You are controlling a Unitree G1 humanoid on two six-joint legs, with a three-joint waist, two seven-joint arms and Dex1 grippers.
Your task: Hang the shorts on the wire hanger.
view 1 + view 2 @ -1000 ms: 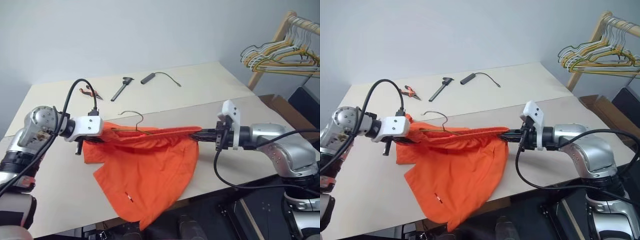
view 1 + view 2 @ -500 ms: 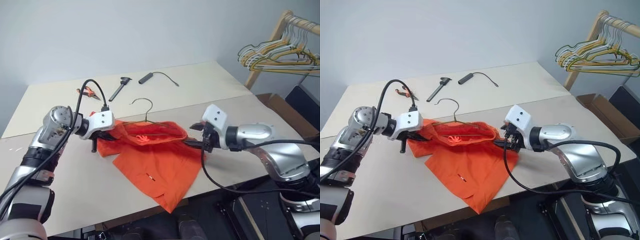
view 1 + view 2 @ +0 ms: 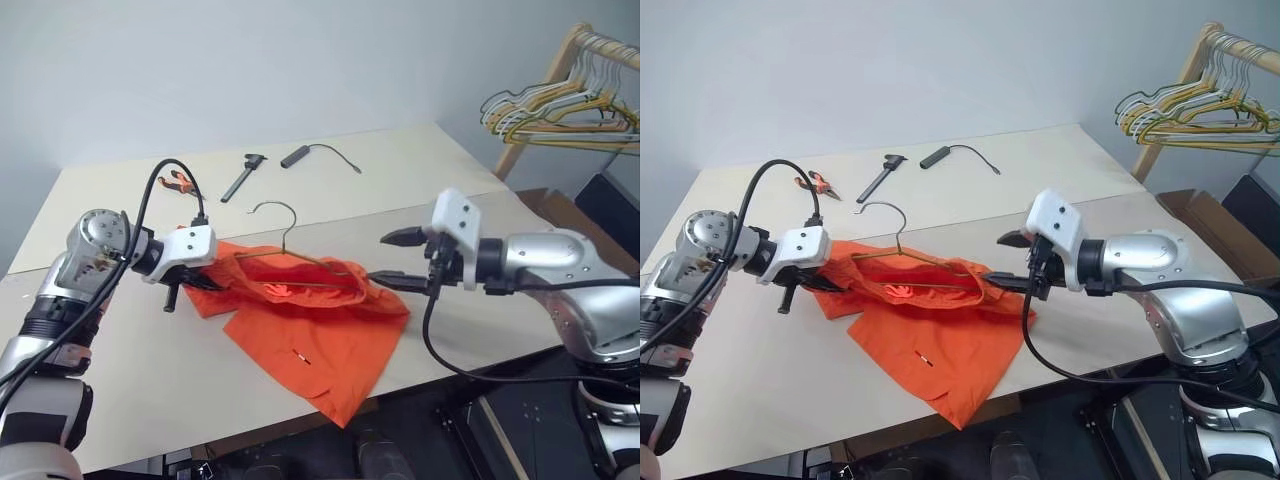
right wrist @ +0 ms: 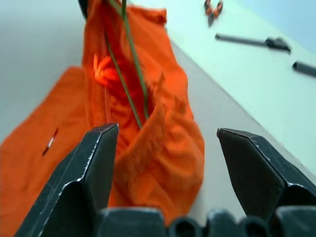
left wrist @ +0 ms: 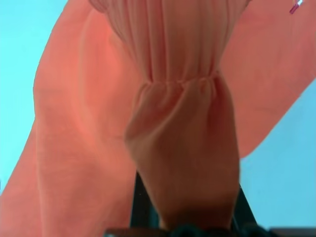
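The left gripper (image 3: pixel 198 283) is clenching the shorts (image 3: pixel 310 325) with the hanger (image 3: pixel 290 262) inside on the worktop (image 3: pixel 420 170), the right gripper (image 3: pixel 395 258) hovering released beside them.

1. Both head views are evenly and softly lit; the pale surface (image 3: pixel 420 160) and the wall behind it read clearly, with no hard glare.
2. Shadows are faint and diffuse, a thin dark edge under the shorts (image 3: pixel 320 320) where the fabric lies on the surface.
3. The head views are sharp from the near arms to the far edge of the surface.
4. In the left wrist view the gathered orange cloth sits very close to the lens and is soft and hazy, its folds smeared.
5. In the right wrist view the black fingers (image 4: pixel 94 168) of the right tool (image 4: pixel 180 168) are crisp, while the shorts and the items beyond blur progressively.
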